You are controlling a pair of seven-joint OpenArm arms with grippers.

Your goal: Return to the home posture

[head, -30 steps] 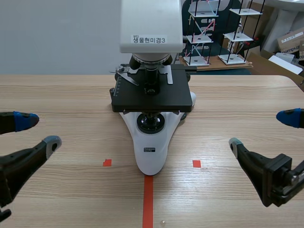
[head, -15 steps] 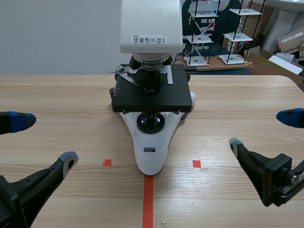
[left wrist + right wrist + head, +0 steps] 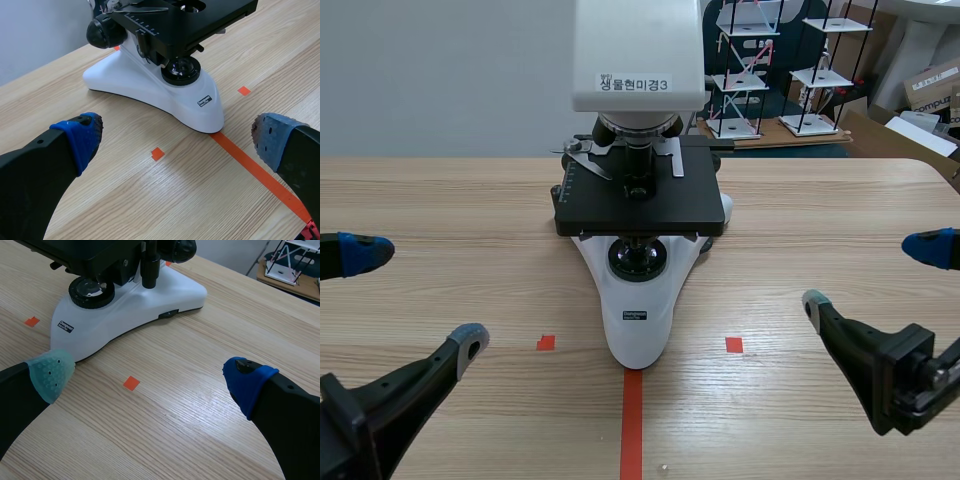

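The left gripper (image 3: 417,297) hangs low over the table (image 3: 440,200) at about 8 o'clock from the microscope (image 3: 638,250), well apart from it. Its jaws stand wide apart with nothing between them: the blue pad (image 3: 362,254) is the far tip and the grey pad (image 3: 470,339) the near one. In the left wrist view the two pads (image 3: 82,136) sit at opposite sides with bare wood, a small tape square (image 3: 157,153), the tip of the white foot and the start of the tape line between them. The microscope base lies ahead at roughly 12 o'clock, and neither finger touches it. The right gripper (image 3: 872,275) is at about 4 o'clock from the microscope and equally wide open, holding and touching nothing. Its blue pad (image 3: 928,247) is the far tip and its pale green pad (image 3: 813,303) the near one. From the right wrist camera, the green pad (image 3: 51,374) comes near the rim of the white base without meeting it. Another tape square (image 3: 131,383) lies on the wood between the fingers, and the microscope stands ahead at about 11 o'clock. The microscope sits upright at the table's middle, its black stage (image 3: 640,205) above the white foot. The tape line (image 3: 632,420) runs from the foot's tip toward 6 o'clock, between the two arms.
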